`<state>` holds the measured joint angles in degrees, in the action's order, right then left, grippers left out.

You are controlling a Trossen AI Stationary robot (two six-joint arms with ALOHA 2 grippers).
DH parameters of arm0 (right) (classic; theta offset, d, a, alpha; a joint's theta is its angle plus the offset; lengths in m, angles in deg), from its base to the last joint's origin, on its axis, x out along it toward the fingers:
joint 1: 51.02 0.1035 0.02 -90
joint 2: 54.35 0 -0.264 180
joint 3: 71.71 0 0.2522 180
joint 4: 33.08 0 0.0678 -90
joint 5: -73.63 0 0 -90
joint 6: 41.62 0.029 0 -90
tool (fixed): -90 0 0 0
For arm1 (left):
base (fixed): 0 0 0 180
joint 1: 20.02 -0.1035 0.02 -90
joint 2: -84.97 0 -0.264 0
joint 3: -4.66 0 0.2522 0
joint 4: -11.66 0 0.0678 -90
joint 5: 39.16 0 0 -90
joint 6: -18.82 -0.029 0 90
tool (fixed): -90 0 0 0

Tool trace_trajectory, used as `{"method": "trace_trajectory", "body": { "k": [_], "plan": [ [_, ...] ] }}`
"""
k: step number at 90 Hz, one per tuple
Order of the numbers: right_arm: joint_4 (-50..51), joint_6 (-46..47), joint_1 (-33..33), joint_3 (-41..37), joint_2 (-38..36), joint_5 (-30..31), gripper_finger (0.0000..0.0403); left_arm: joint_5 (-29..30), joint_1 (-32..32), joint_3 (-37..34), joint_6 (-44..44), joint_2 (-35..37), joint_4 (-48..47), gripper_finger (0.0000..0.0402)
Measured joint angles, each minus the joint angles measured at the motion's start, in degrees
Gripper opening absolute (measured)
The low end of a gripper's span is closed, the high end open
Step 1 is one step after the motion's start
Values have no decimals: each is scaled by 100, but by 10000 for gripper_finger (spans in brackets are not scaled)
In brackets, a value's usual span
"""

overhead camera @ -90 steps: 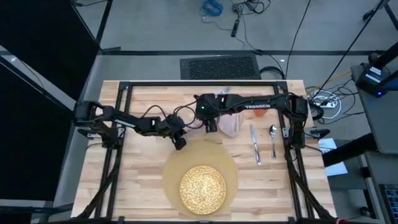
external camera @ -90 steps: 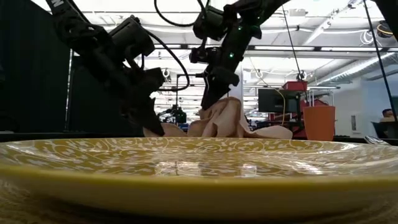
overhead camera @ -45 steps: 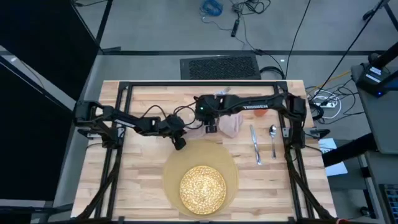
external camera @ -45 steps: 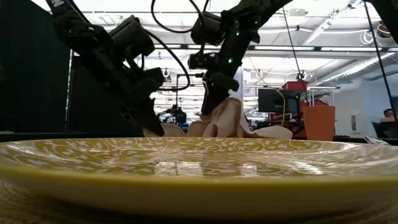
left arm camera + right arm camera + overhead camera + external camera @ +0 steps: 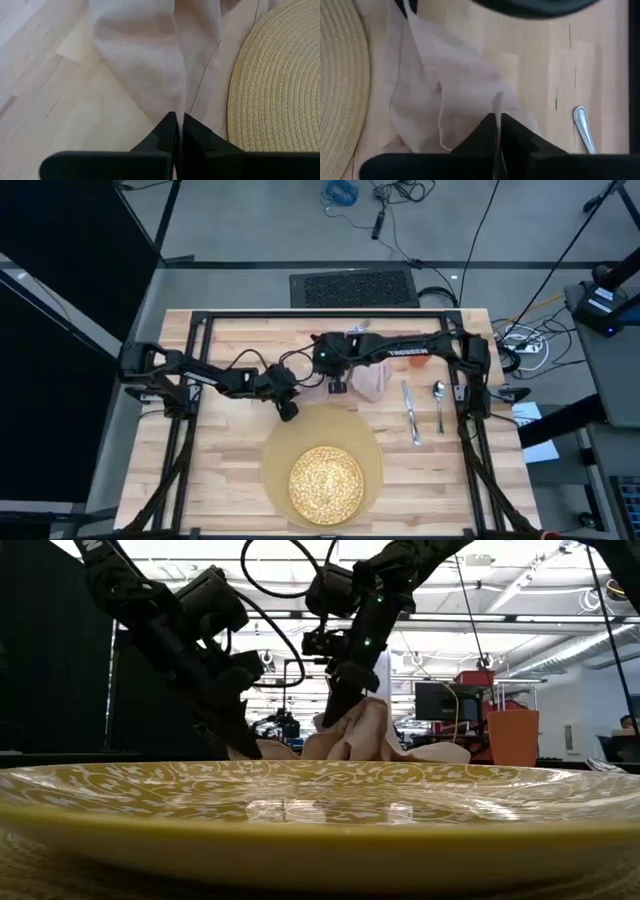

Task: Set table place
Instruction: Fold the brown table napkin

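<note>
While both grippers pinch napkin (image 5: pixel 365 383) corners, placemat (image 5: pixel 275 460) edge adjacent

Low view: plate (image 5: pixel 320 810) fills the bottom, cut off both sides, hiding the table and lower napkin (image 5: pixel 365 735). Orange cup (image 5: pixel 418 363) in high view mostly under the right arm. Utensil handle (image 5: pixel 583 130) clipped at lower right of right wrist view.

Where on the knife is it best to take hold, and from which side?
Probably the knife at mid-length, from straight above, fingers spanning its narrow width: it lies flat on the table, with the spoon close alongside.
</note>
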<state>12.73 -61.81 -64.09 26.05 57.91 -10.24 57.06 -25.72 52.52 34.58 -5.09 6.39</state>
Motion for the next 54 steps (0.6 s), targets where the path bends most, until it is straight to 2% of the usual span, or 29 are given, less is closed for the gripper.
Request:
{"method": "trace_trajectory", "body": {
  "k": [27,34,43,54],
  "plan": [
    [-177,147,-10,1,-112,-2,0,30,-1,0,5,0,15,0],
    [11,244,-4,136,-230,153,0,152,1,0,27,45,9,0],
    [390,302,-6,478,-465,576,0,287,0,0,22,364,-34,0],
    [877,446,-10,890,-770,914,0,458,0,0,-8,1141,-411,0]
  ]
}}
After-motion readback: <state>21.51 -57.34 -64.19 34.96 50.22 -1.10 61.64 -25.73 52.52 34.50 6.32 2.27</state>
